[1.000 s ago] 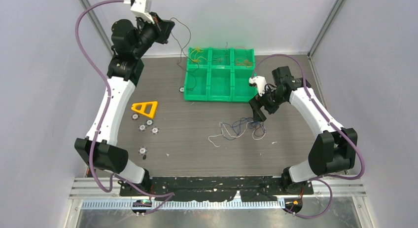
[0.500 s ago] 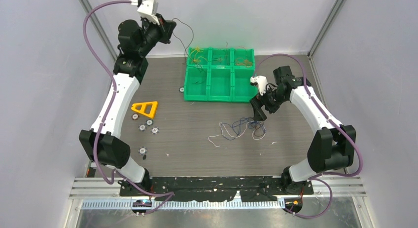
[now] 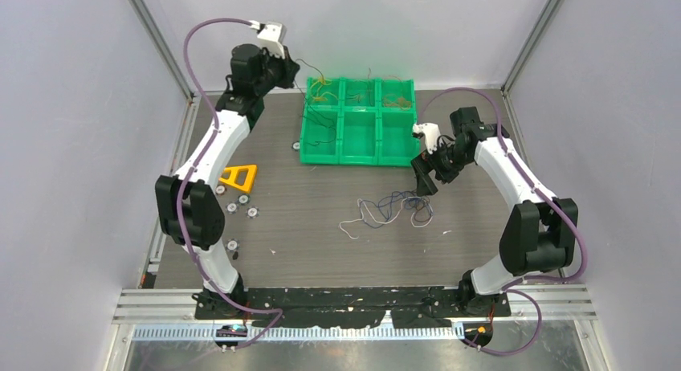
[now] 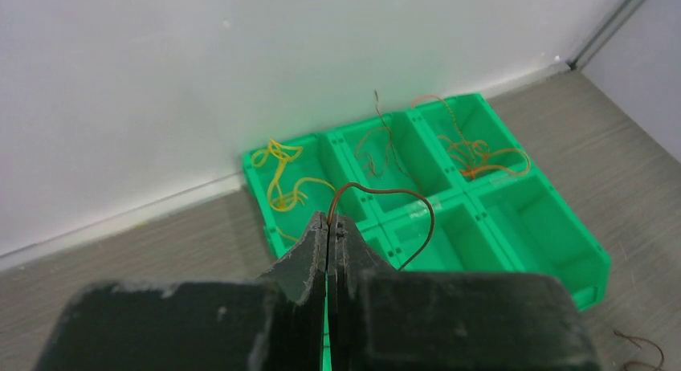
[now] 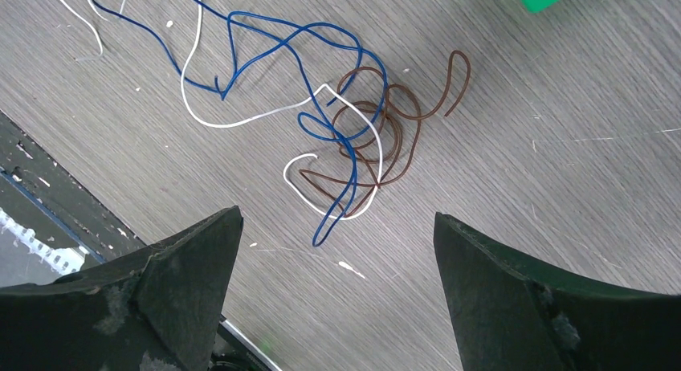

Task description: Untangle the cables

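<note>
Up at the far-left corner, my left gripper [image 4: 329, 226] is pinched tight on one brown wire [image 4: 381, 188]. It arcs out from the tips and droops over the green bin [image 3: 353, 157]. The back row of that bin has a yellow wire [image 4: 277, 186] and a couple of orange ones [image 4: 474, 158], in separate compartments. Over on the right, my right gripper [image 5: 337, 217] hangs with jaws spread wide, gripping nothing, above the tangle [image 5: 357, 134] of blue, white and brown cables. That lot is lying on the table [image 5: 562, 186], on the near side of the bin and apart from it.
</note>
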Available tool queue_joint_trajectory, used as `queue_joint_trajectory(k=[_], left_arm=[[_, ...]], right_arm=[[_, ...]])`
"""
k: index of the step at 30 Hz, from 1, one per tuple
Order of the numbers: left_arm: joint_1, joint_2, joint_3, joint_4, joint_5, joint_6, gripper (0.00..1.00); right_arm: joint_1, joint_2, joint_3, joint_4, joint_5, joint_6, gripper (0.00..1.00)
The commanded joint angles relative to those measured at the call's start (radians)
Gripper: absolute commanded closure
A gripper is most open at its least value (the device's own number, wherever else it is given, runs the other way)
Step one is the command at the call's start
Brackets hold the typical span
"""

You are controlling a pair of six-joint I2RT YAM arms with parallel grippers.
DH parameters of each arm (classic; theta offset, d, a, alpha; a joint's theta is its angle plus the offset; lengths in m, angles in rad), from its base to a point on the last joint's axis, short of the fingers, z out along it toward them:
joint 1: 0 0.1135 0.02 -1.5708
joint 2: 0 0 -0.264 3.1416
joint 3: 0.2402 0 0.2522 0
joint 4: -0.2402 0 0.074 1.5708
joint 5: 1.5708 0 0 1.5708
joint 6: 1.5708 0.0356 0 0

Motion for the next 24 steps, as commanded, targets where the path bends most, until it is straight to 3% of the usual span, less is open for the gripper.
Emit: queue_joint_trajectory(k=[1,12,17,24], left_arm=[[-0.056,0.008,-0.051,0.026,-0.015,0.016,1.0],[-0.086,0.217,0.05,-0.235,-0.336,0.046,1.0],[-0.131,0.273,0.09,-0.398,-0.394,0.052,1.0],[-0.212,0.302,0.06,-0.397,-0.489,0.095,1.0]], right_arm=[[-0.013,0.016,0.025,-0.008,-0.026,-0.017,0.05],[-0.047,0.018,0.02,-0.018,-0.034,-0.036,0.05],[-0.067,0.03,0.015,-0.018,-0.036,-0.045,0.05],[-0.076,0.053,0.021,-0.018,-0.053,-0.042,0.05]])
